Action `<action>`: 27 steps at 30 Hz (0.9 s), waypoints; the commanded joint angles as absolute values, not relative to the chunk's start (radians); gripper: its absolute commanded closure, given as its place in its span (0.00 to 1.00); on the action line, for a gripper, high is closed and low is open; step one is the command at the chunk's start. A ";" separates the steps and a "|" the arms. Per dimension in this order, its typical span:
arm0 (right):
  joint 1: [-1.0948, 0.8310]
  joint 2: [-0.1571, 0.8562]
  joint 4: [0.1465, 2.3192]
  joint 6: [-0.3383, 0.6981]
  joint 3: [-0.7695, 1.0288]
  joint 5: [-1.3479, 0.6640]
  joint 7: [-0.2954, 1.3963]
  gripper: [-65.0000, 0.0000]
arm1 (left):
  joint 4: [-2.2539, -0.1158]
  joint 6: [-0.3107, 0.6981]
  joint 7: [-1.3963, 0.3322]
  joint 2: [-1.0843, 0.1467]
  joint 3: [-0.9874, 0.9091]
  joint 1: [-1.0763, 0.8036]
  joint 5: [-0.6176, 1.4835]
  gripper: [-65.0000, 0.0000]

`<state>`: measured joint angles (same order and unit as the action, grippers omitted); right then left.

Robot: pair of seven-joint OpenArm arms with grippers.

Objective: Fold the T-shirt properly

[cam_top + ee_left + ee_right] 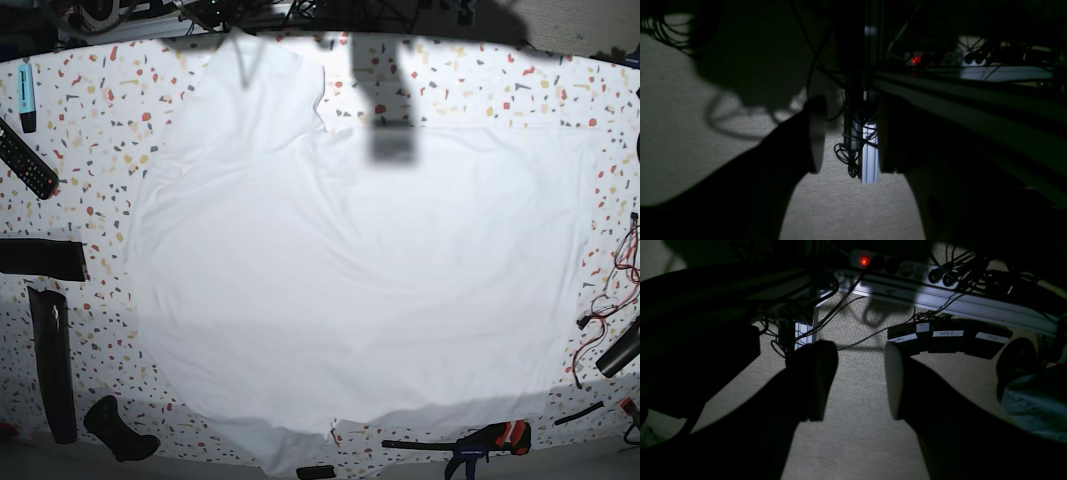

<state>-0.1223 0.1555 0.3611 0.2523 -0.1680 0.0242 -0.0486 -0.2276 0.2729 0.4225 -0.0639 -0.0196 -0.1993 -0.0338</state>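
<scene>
The T-shirt (350, 270) is a very large plain white garment lying flat over most of the speckled table (90, 120) in the base view, with one sleeve (255, 85) reaching the far edge. Neither arm shows in that view. The left wrist view has my left gripper (850, 138) hanging over beige carpet (846, 206), jaws apart, nothing between them. My right gripper (858, 383) is also open and empty above the carpet (857, 440). The T-shirt appears in neither wrist view.
A remote (25, 160) and a blue marker (27, 95) lie at the table's left, with black pieces (55, 365) below them. A clamp (480, 440) sits at the near edge, red wires (615, 270) at the right. A power strip (903, 268) and cables lie along a metal rail above the floor.
</scene>
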 commanded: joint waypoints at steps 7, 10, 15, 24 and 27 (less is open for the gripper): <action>-0.125 0.161 0.369 0.262 -0.165 0.023 -0.114 0.57 | -0.232 0.348 0.560 -0.067 -0.018 -0.222 -0.034 0.62; -0.125 0.162 0.369 0.262 -0.165 0.023 -0.143 0.57 | -0.245 0.354 0.640 -0.067 -0.018 -0.222 -0.035 0.62; -0.128 0.179 0.373 0.326 -0.165 0.023 -0.142 0.57 | -0.319 0.466 0.643 -0.087 -0.018 -0.242 -0.035 0.62; -0.169 0.251 0.431 0.423 -0.165 0.023 -0.141 0.57 | -0.524 0.468 0.643 -0.115 -0.018 -0.366 -0.037 0.62; -0.205 0.276 0.473 0.424 -0.165 0.023 -0.138 0.57 | -0.606 0.469 0.636 -0.123 -0.018 -0.418 -0.037 0.62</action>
